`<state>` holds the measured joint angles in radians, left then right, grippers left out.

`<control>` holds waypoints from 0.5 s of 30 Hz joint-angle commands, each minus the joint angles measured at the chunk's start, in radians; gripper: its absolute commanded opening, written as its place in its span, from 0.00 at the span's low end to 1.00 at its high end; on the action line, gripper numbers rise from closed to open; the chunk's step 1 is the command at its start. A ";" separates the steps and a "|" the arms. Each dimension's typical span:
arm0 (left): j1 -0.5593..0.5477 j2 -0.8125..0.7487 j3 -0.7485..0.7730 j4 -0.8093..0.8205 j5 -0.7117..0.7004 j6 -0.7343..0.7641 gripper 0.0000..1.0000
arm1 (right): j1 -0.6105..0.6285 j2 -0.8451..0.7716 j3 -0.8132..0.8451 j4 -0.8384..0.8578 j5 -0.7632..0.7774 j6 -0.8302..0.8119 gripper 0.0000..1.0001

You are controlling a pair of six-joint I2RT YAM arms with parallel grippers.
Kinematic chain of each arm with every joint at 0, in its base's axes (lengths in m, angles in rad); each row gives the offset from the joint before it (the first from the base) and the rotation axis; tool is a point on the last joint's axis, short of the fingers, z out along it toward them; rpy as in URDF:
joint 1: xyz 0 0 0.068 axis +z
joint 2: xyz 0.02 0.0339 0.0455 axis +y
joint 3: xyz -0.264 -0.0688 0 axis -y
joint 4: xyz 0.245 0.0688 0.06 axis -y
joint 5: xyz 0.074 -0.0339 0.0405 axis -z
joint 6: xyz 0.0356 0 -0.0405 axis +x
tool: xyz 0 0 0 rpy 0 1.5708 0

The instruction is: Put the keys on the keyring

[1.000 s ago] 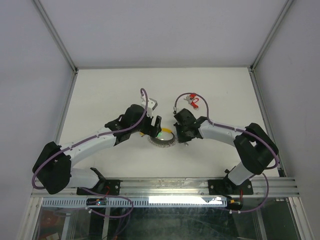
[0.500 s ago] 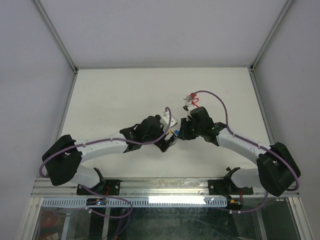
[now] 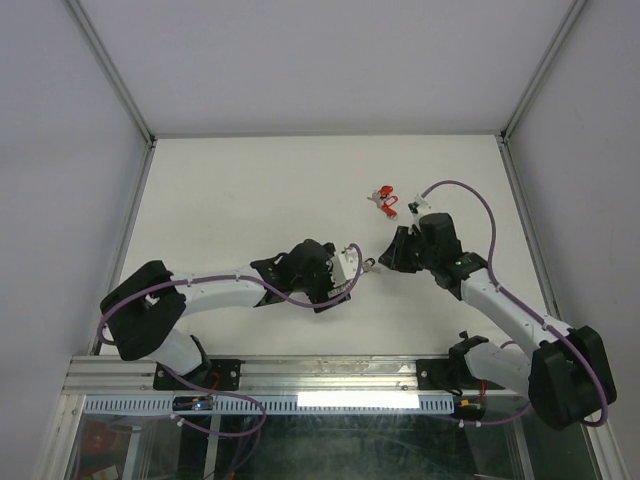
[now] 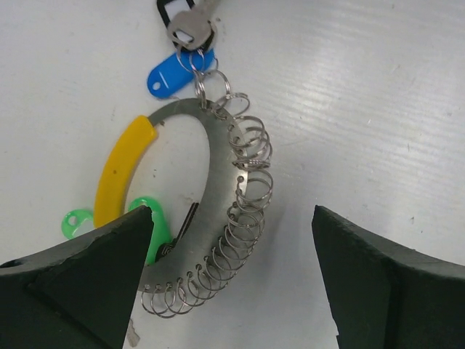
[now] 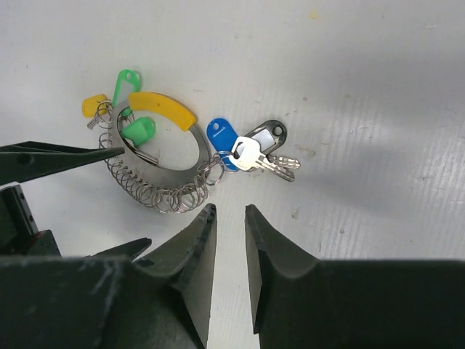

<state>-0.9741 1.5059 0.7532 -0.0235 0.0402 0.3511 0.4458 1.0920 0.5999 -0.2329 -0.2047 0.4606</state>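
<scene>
The keyring lies flat on the white table, a yellow plastic arc joined to a silvery arc hung with several small wire rings. A blue tag and silver keys hang at its far end, and one green tag sits inside the loop, another outside it past the yellow arc. My left gripper is open wide just above the ring's near part. The right wrist view shows the same keyring with the keys just beyond my right gripper, which is open a narrow gap with nothing in it. In the top view the left gripper and right gripper stand close together.
A red-tagged key lies alone on the table behind the right gripper. A small yellow tag sits at the ring's far side. Grey walls and metal posts bound the white table.
The left gripper has swung right and toward the near edge and now hangs over the keyring. The right gripper has drawn back to the right and its jaws have parted slightly.
</scene>
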 commanded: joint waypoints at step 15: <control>0.014 0.191 0.170 -0.223 0.130 0.298 0.83 | -0.034 -0.070 -0.040 0.013 -0.095 0.003 0.25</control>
<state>-0.9733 1.6547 0.8742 -0.1467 0.1078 0.5694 0.4202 1.0649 0.5598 -0.2394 -0.2787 0.4656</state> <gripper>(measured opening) 0.842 0.253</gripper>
